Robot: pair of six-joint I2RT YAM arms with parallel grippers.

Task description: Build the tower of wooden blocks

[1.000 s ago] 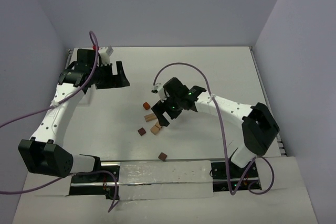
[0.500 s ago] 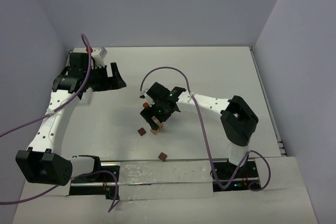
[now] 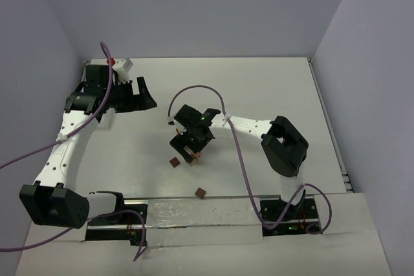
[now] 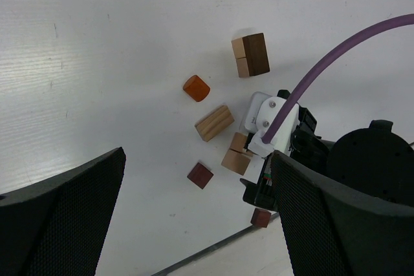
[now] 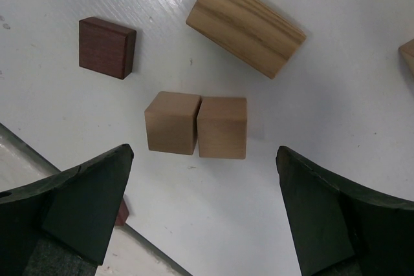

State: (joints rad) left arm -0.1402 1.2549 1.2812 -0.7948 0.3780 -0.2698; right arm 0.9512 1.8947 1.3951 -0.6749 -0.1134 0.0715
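Loose wood blocks lie on the white table; no upright tower shows in any view. In the right wrist view two tan cubes (image 5: 171,132) (image 5: 222,128) sit side by side, touching, with a tan bar (image 5: 246,24) and a dark reddish-brown block (image 5: 107,48) beyond them. My right gripper (image 5: 204,218) is open and empty, hovering over the two cubes; it also shows in the top view (image 3: 191,150). My left gripper (image 3: 143,95) is open and empty, far back on the left. Its wrist view shows the same blocks (image 4: 214,123) from a distance.
A tan and dark brown pair of blocks (image 4: 251,55) and an orange-red block (image 4: 196,88) lie beyond the bar. One reddish-brown cube (image 3: 174,161) lies left of the right gripper, another (image 3: 201,192) near the table's front edge. Purple cables loop over both arms.
My right gripper has moved left and toward the front, coming over the two tan cubes. My left arm shifted slightly left, then held still.
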